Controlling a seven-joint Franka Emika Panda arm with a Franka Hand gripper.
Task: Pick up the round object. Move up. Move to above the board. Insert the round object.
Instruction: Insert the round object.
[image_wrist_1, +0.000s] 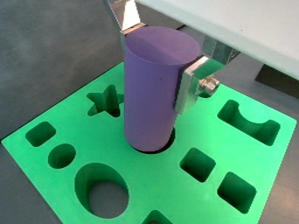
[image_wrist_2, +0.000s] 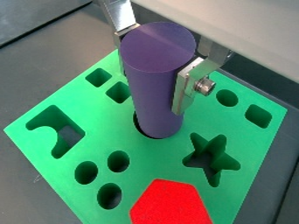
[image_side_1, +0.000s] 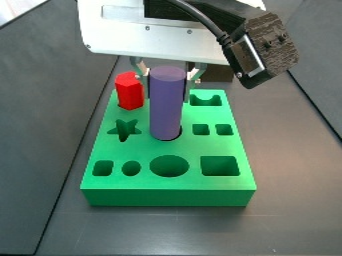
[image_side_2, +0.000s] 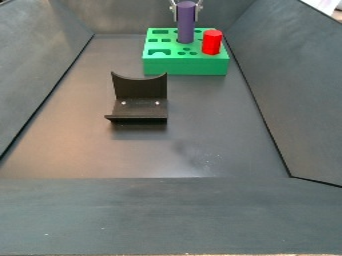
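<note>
The hand (image_wrist_1: 158, 52) stands over the middle of the board (image_side_1: 167, 182), its silver fingers (image_wrist_1: 191, 80) pressed flat against opposite sides of the round object (image_wrist_1: 156, 87) near its top, clamped on it. The grip is high, I'd say, so that the lower length is free to go down into the hole without the fingers meeting the green surface. The purple cylinder hangs upright straight below the hand, and in both wrist views its foot is still just above the round hole (image_wrist_2: 158, 133), so the insertion looks not yet begun. Just beside the hand, on the board's far corner in a side view, stands a short red peg (image_side_1: 128, 91), apart from the cylinder and clear of the fingers. The star hole (image_side_1: 124, 130) and the square holes (image_wrist_1: 198, 164) lie open below and around the hand. Well away on the dark floor sits the fixture (image_side_2: 136, 97), nowhere near the work. Nothing seems to block the way down.
</note>
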